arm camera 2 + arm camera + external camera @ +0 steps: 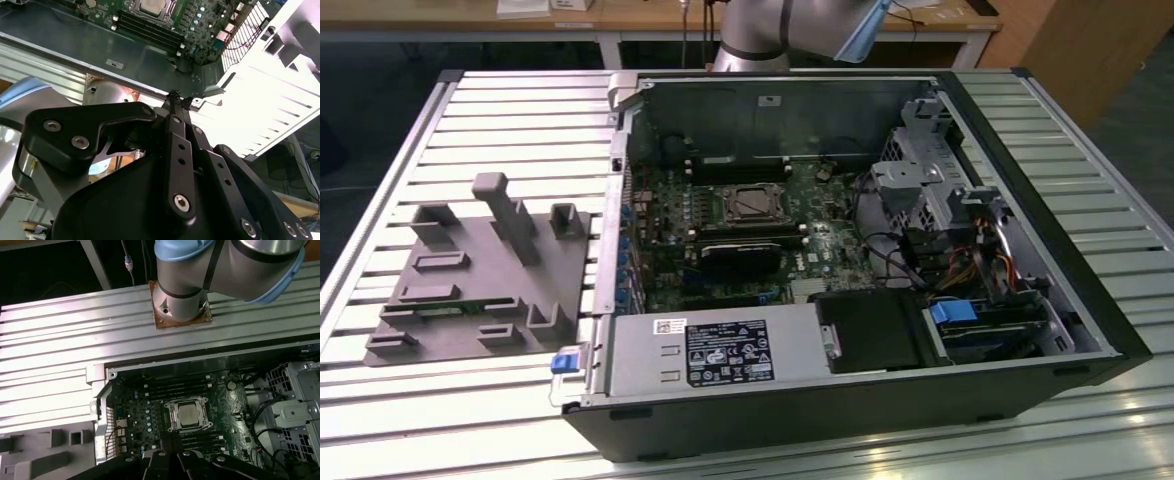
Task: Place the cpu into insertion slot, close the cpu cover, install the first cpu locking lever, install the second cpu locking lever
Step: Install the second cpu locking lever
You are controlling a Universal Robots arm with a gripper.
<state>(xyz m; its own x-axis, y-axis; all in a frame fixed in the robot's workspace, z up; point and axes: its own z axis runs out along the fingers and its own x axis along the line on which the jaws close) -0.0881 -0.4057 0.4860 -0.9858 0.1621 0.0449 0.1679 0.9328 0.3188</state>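
The cpu [753, 203] [189, 413] shows its dull silver top inside the insertion slot [724, 203] [172, 415] on the green motherboard of the open computer case. The cpu cover [186, 401], a thin metal frame, lies flat around the chip. In the second wrist view the cpu [152, 5] sits far beyond the fingertips. My gripper [175, 96] [170, 442] hangs well above the board, over the edge of the socket, with its black fingers pressed together and nothing between them. Where the locking levers stand cannot be made out.
A black rectangular block [747, 250] lies just in front of the socket. The power supply [707, 350] fills the case's near side, with a drive cage and cables [947, 230] at the exterior view's right. A grey fixture [480, 270] stands on the slatted table [520, 110]. The arm's base [180, 295] is bolted behind the case.
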